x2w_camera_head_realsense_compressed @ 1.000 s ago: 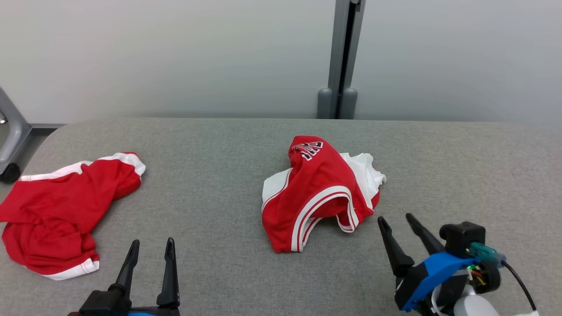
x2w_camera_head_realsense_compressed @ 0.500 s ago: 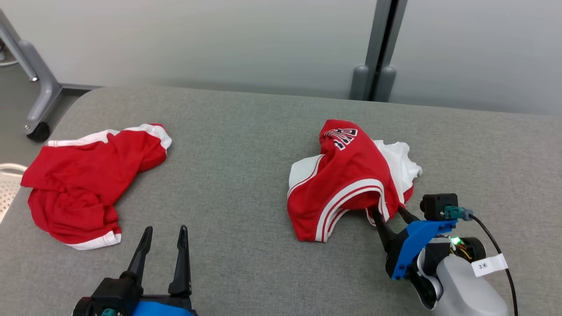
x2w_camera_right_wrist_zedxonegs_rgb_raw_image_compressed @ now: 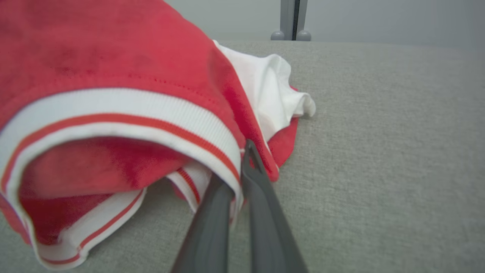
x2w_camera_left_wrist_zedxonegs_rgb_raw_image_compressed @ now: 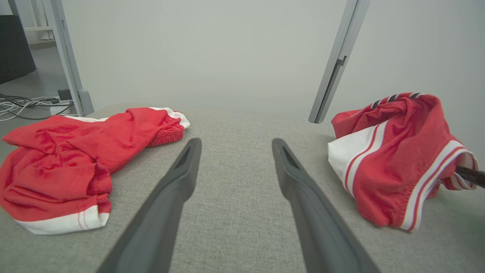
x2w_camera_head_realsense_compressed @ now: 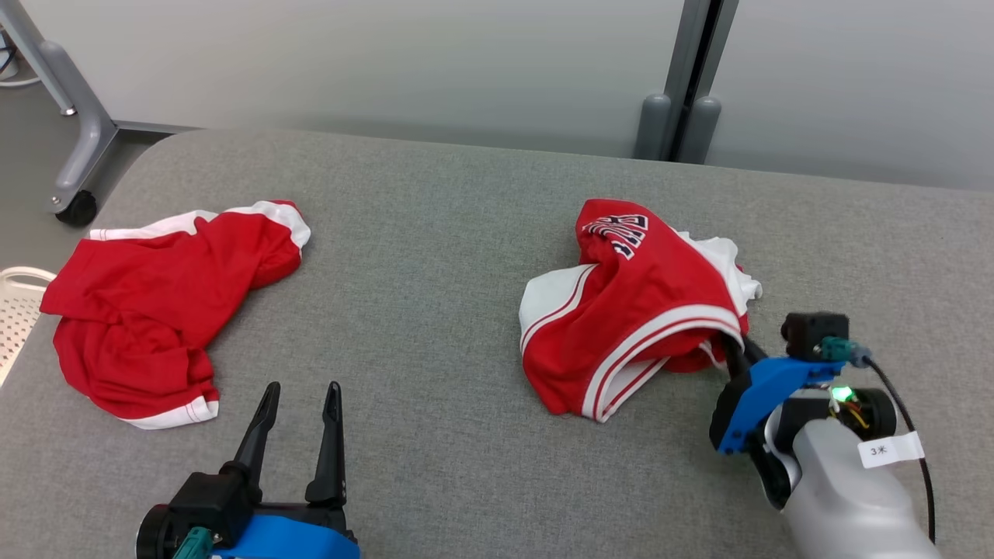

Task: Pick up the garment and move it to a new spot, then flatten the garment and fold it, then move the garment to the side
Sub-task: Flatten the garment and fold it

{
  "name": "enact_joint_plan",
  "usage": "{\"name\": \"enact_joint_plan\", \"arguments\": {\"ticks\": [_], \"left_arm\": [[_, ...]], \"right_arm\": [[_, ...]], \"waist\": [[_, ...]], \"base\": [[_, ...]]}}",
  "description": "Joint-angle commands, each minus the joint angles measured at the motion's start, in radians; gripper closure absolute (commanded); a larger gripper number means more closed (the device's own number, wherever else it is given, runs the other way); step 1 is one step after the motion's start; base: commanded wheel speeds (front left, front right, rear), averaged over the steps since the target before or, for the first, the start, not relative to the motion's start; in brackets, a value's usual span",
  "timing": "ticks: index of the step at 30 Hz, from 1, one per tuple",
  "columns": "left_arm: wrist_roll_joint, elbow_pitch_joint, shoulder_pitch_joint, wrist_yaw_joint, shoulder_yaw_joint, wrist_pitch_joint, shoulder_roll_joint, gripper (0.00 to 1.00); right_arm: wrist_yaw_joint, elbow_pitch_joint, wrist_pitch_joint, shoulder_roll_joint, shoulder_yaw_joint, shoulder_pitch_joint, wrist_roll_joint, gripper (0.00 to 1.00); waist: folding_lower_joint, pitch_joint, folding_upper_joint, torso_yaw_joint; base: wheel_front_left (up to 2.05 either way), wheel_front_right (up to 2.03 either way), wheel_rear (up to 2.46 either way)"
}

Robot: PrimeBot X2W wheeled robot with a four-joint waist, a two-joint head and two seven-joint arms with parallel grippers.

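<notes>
Grasping: my right pincer (x2w_camera_head_realsense_compressed: pixel 738 357) is clenched on the striped hem (x2w_camera_right_wrist_zedxonegs_rgb_raw_image_compressed: pixel 151 110) of the garment (x2w_camera_head_realsense_compressed: pixel 637 310); my left pincer (x2w_camera_head_realsense_compressed: pixel 303 388) hangs released and holds nothing.
Garment place: crumpled on the bench (x2w_camera_head_realsense_compressed: pixel 435 256), on the near side of the post (x2w_camera_head_realsense_compressed: pixel 687 116).
Progress: gripped but not yet lifted; moving, flattening, folding and setting aside are all left.
Heading: lettered end (x2w_camera_head_realsense_compressed: pixel 621 231) toward the post, hem opening away from it; I judge the long axis runs roughly along that line.

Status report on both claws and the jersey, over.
Right claw shut on the striped hem of the jersey. Left claw open, off the cloth. Second red garment lies apart, left side, not in the way.
</notes>
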Motion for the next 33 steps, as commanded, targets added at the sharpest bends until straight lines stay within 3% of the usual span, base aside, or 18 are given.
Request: {"name": "enact_joint_plan", "arguments": {"ticks": [1, 6, 15, 21, 27, 33], "left_arm": [[-0.003, 0.003, -0.017, -0.004, 0.002, -0.006, 0.001, 0.00], [-0.005, 0.011, -0.011, -0.006, 0.008, -0.009, 0.008, 0.00], [-0.006, -0.009, 0.008, -0.007, 0.017, -0.011, 0.017, 0.00], [-0.005, -0.024, -0.007, -0.008, 0.015, -0.012, 0.009, 0.00], [-0.005, -0.032, -0.024, -0.016, 0.008, -0.012, -0.002, 0.00], [0.005, -0.052, -0.005, -0.017, 0.021, -0.012, -0.004, 0.00]], "right_arm": [[0.000, -0.009, -0.029, -0.003, -0.015, -0.027, 0.008, 1.00], [0.000, -0.108, -0.081, -0.003, -0.025, -0.077, 0.022, 1.00], [0.000, -0.403, -0.043, -0.003, 0.125, -0.163, 0.105, 1.00], [0.000, -0.481, 0.005, -0.002, 0.164, -0.286, 0.163, 1.00], [0.000, -0.534, -0.002, -0.004, 0.258, -0.424, 0.261, 1.00], [0.000, -0.549, -0.038, -0.004, 0.283, -0.515, 0.384, 1.00]], "waist": [[-0.0001, -0.005, -0.0002, -0.004], [-0.0001, -0.030, -0.0002, -0.019], [-0.0001, -0.063, -0.0002, -0.032], [-0.0001, -0.055, -0.0002, -0.018], [-0.0001, -0.046, -0.0002, 0.006], [-0.0001, -0.061, -0.0002, 0.002]], "base": [[0.00, 0.00, 0.00], [0.00, 0.00, 0.00], [0.00, 0.00, 0.00], [0.00, 0.00, 0.00], [0.00, 0.00, 0.00], [0.00, 0.00, 0.00]]}}
